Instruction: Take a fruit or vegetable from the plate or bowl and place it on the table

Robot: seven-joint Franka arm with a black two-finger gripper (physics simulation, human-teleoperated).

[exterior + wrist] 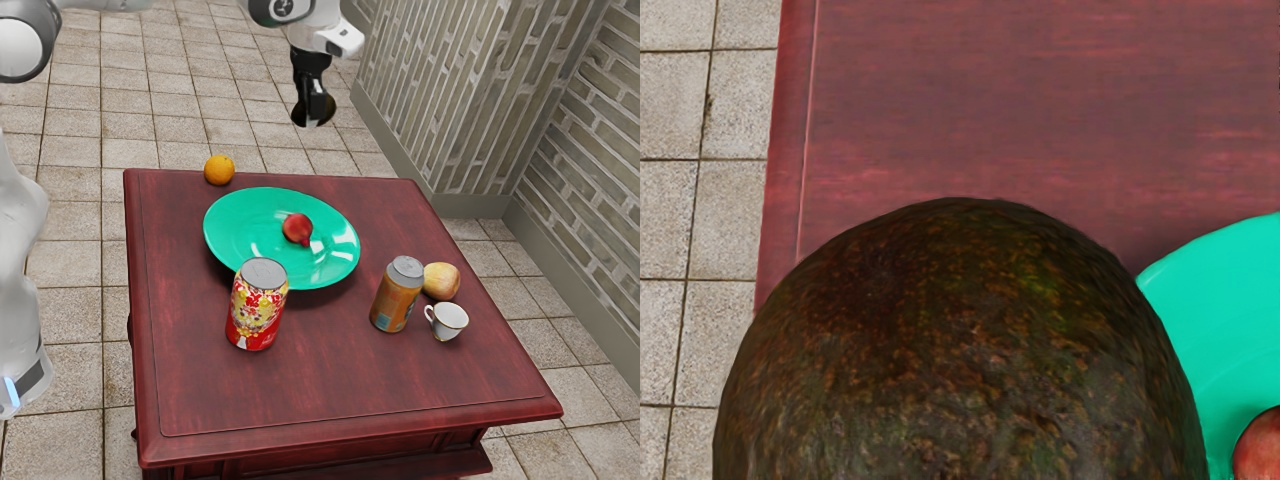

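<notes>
The avocado [960, 350] is rounded and rough-skinned, a deep brown-black that, from left to right across its near side in the wrist view, goes from reddish brown to mottled green flecked with rust. It is up in the air, held by the pincer [314, 104], which is closed around it; the fruit sits at the fingertips, bulging out to either side of them, clear of the bench [400, 385]. In the exterior view, going left to right, the orange [219, 170] lies at the bench's edge, near the green plate [235, 235]. Next comes a red can [257, 305] with a yellow band of red and white blossom-like print; any lettering on it is too small to read. A small red fruit [297, 229] lies on the plate. The arm [318, 32] carries a round dark emblem, also unreadable. Farther right stands an orange-brown can [396, 296] with a pale blue patch low on its side and no wording I can make out, then a white cup [449, 320] with a gold-brown rim and a yellowish, red-tinged apple [441, 281], both near that can.
</notes>
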